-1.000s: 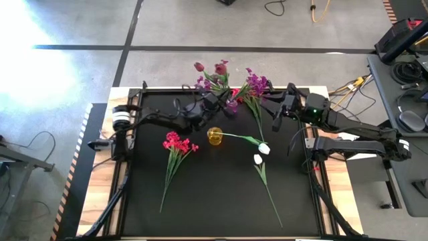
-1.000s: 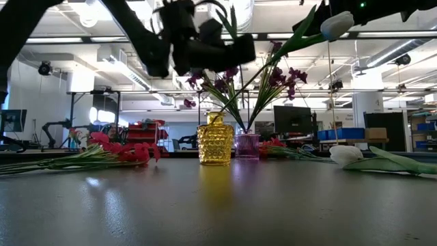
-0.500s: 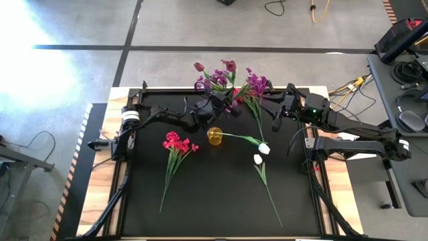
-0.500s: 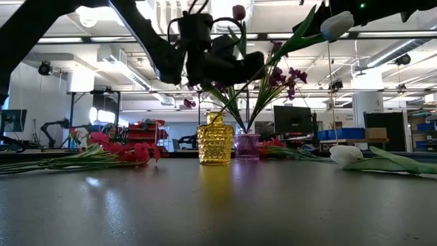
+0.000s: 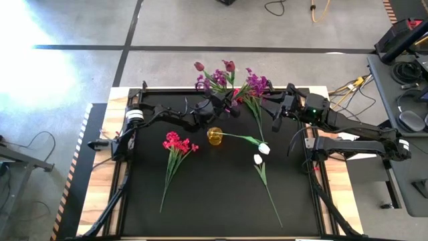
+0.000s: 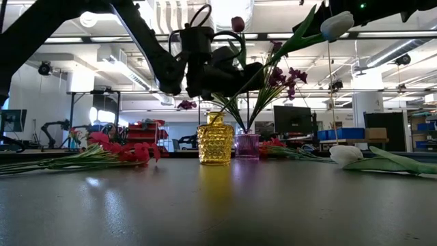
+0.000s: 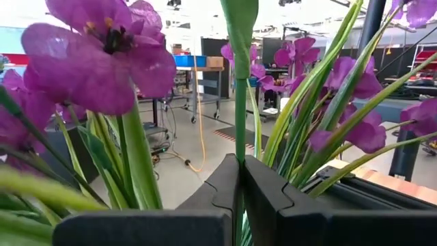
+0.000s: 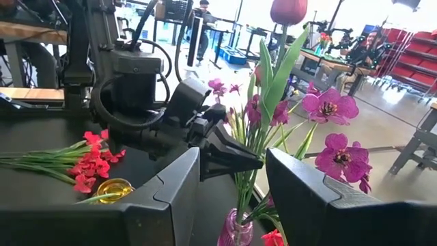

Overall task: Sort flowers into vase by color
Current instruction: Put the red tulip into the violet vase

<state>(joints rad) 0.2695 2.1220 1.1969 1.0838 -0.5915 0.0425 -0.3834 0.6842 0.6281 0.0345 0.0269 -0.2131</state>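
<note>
My left gripper (image 5: pixel 226 107) hovers over the far middle of the table, above the small purple glass vase (image 6: pixel 247 145), and is shut on a dark red-purple tulip (image 5: pixel 229 65). Purple sprays (image 5: pixel 254 84) stand in that vase. A yellow glass vase (image 5: pixel 215 136) holds one white tulip (image 5: pixel 264 148), which leans out to the right. A second white tulip (image 5: pixel 258 159) and a bunch of red-pink flowers (image 5: pixel 177 142) lie flat on the table. My right gripper (image 5: pixel 277 119) waits open by the far right, facing the vases. My left gripper pinches the tulip's green stem (image 7: pixel 239 147) between its two shut fingers, partway down below the leaves. The fingers come roughly level from the table's left and lie across the stem. The stem stands nearly upright, with the bloom (image 8: pixel 288 10) above the fingers. Its lower part runs down among the stems at the purple vase (image 8: pixel 235 232).
The black mat has free room along its near half. Another red bunch's stems run between the purple vase and my right gripper. The second white tulip's long stem (image 5: pixel 273 201) stretches toward the near right. Beyond the table are workshop benches and racks.
My left gripper has moved toward the table's right, over the purple vase, staying shut on the tulip stem. The dark tulip has travelled with it, its bloom now standing lower and closer to the purple sprays. My right arm has kept still.
</note>
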